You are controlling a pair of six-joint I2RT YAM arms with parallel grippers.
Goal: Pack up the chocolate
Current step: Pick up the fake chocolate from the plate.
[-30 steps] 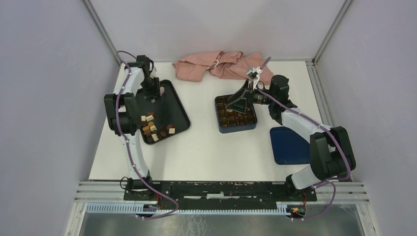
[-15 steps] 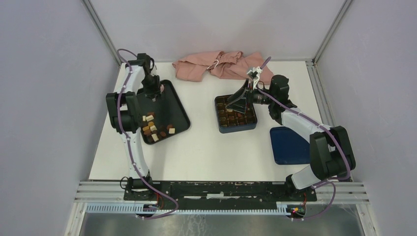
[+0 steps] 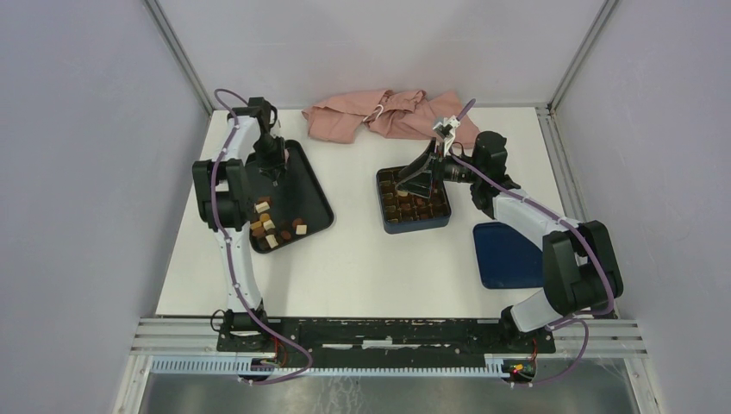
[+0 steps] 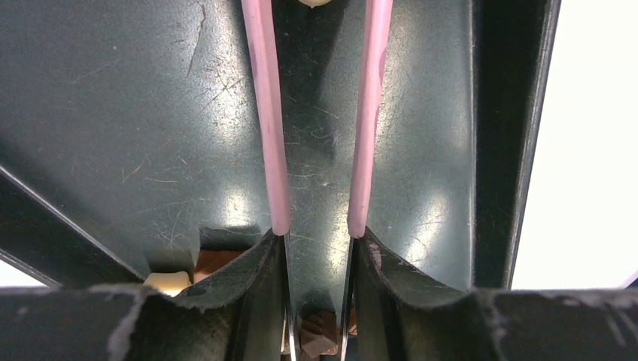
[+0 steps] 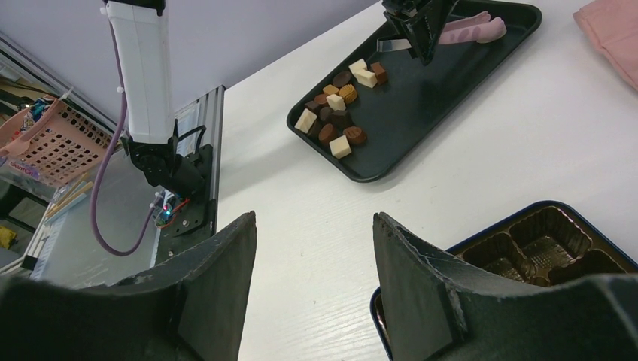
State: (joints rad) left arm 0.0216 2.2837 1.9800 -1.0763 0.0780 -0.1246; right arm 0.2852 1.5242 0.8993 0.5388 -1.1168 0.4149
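Note:
The chocolate point(image 3: 272, 228) lies as several dark, light brown and cream pieces at the near end of the black tray point(image 3: 312, 191). It also shows in the right wrist view point(image 5: 337, 105). My left gripper point(image 3: 274, 162) hangs over the tray's far part, shut on pink-tipped metal tongs point(image 4: 259, 113). The tong tips stand a little apart with nothing between them. My right gripper point(image 3: 420, 178) is open and empty above the left edge of the dark blue box point(image 3: 415, 222), whose brown insert point(image 5: 542, 241) holds some pieces.
A pink cloth point(image 3: 379, 116) lies crumpled at the back of the table. The blue box lid point(image 3: 507, 254) lies flat to the right of the box, near my right arm. Grey walls close in both sides.
My left wrist has shifted a little to the right over the far part of the tray. The right arm has not moved.

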